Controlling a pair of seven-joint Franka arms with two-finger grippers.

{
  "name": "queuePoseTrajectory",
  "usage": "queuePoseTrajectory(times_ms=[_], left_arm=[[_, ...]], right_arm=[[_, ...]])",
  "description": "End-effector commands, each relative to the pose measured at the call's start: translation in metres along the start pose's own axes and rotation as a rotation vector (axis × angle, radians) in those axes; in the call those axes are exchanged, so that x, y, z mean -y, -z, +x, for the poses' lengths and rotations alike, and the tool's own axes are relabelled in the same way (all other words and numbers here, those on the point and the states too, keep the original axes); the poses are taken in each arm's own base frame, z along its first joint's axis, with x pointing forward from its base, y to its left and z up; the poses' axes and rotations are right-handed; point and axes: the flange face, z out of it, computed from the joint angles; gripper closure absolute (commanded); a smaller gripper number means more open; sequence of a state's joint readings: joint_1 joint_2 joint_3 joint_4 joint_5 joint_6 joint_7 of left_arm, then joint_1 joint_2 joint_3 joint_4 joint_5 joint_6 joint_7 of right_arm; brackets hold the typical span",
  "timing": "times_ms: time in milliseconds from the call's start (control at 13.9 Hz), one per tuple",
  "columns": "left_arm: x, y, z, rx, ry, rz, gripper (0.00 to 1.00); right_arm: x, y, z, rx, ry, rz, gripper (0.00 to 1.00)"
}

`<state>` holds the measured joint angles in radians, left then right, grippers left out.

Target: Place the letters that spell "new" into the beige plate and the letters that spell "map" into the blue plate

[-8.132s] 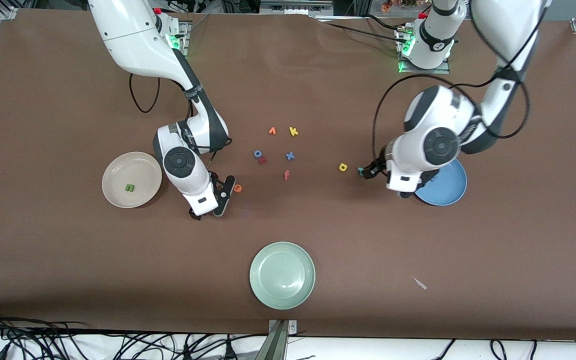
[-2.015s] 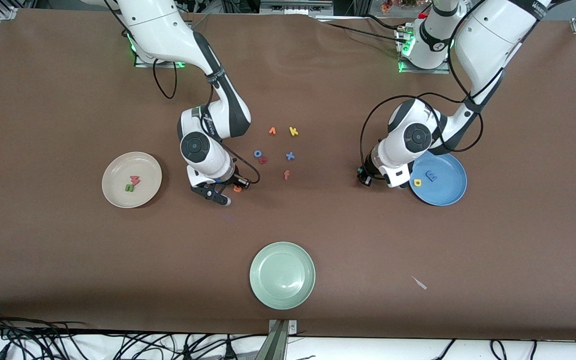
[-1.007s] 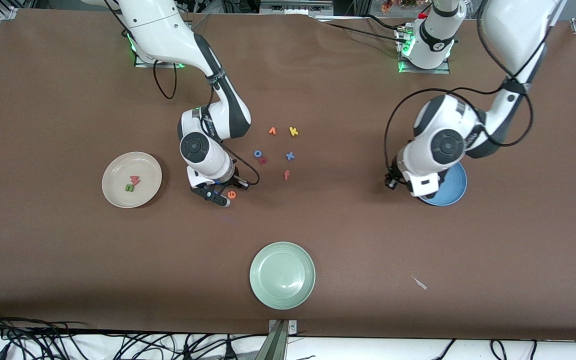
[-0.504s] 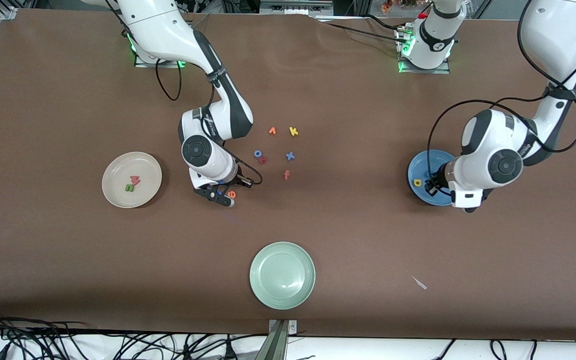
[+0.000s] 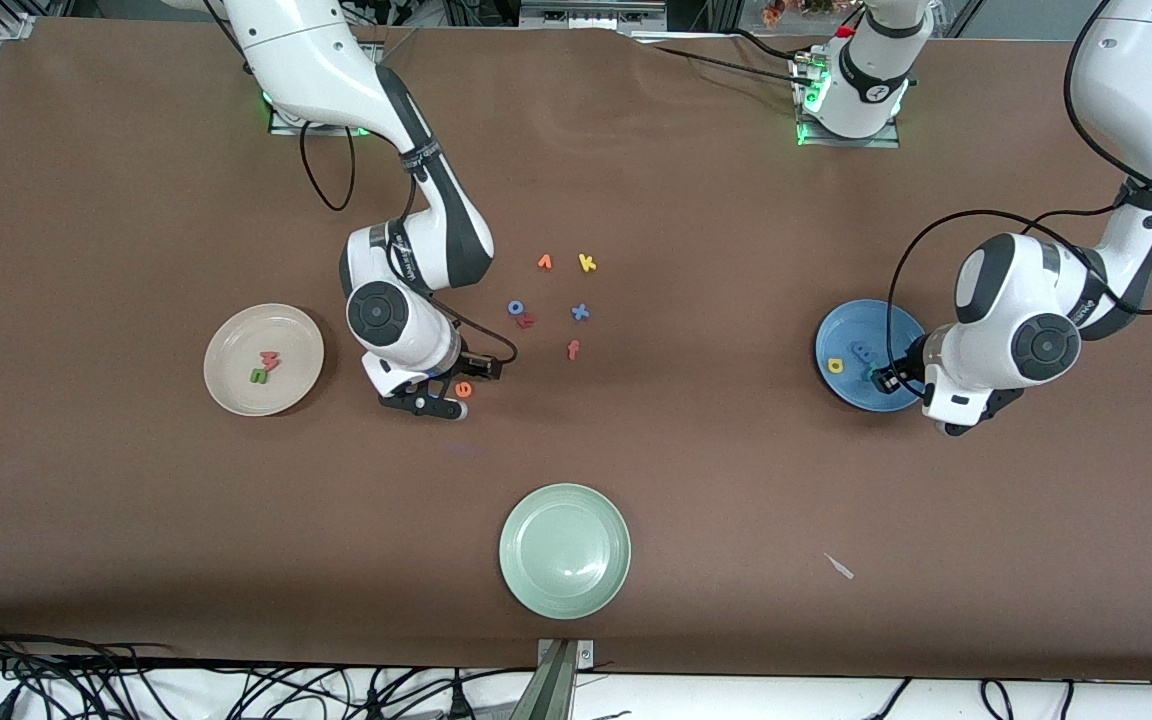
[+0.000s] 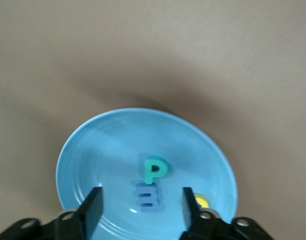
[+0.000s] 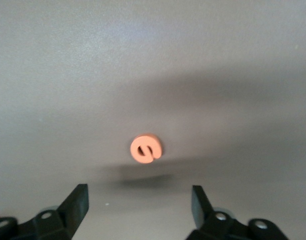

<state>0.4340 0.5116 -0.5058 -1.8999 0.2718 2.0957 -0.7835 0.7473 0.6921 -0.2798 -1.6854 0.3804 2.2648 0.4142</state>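
The left arm's body covers part of the blue plate (image 5: 841, 335); the picture's edge crops both pincers' fingers.

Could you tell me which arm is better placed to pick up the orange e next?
The right one: the right gripper hangs open beside the orange e, while the left gripper is over the blue plate.

Our left gripper (image 6: 140, 212) and right gripper (image 7: 140, 207) both point down, jaws apart, holding nothing, arms bent low.

White arms (image 5: 406, 320), blk joints, blk cables, green base LEDs.
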Motion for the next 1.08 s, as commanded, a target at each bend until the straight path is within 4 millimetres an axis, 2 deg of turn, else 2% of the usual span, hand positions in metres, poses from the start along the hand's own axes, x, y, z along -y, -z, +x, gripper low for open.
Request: queuePoseTrajectory(times_ms=[0,72,288,432,504,576,720,792,1007], left_arm=[[-0.024,0.060,-0.014,-0.087,-0.067,-0.025,0.00],[-0.036,0.078,-0.021,-0.096,-0.087,-0.033,0.00],[-0.056,0.160,-0.038,-0.104,-0.138,-0.023,0.00],[-0.061,0.206,-0.051,-0.099,-0.220,-0.022,0.00],[-0.060,0.223,-0.053,-0.098,-0.255,-0.022,0.00],[-0.062,0.248,-0.066,-0.135,-0.318,-0.033,0.00],[-0.064,0.264,-0.080,-0.155,-0.419,-0.043,0.00],[-0.057,0.285,-0.091,-0.178,-0.461,-0.063,0.00],[-0.025,0.312,-0.097,-0.187,-0.581,-0.117,0.00]], right_arm=[[-0.006,-0.005,0.005,0.005,0.083,-0.022,0.07],[-0.007,-0.011,0.005,0.012,0.098,-0.026,0.07],[-0.004,-0.017,0.009,0.008,0.096,-0.024,0.08],[-0.003,-0.017,0.009,0.007,0.099,-0.023,0.12],[-0.003,-0.020,0.010,0.009,0.092,-0.024,0.13],[-0.003,-0.020,0.010,0.009,0.090,-0.025,0.16],[-0.004,-0.024,0.010,0.011,0.087,-0.027,0.19],[-0.004,-0.025,0.011,0.009,0.086,-0.027,0.23],[0.003,-0.023,0.013,0.012,0.071,-0.003,0.27]])
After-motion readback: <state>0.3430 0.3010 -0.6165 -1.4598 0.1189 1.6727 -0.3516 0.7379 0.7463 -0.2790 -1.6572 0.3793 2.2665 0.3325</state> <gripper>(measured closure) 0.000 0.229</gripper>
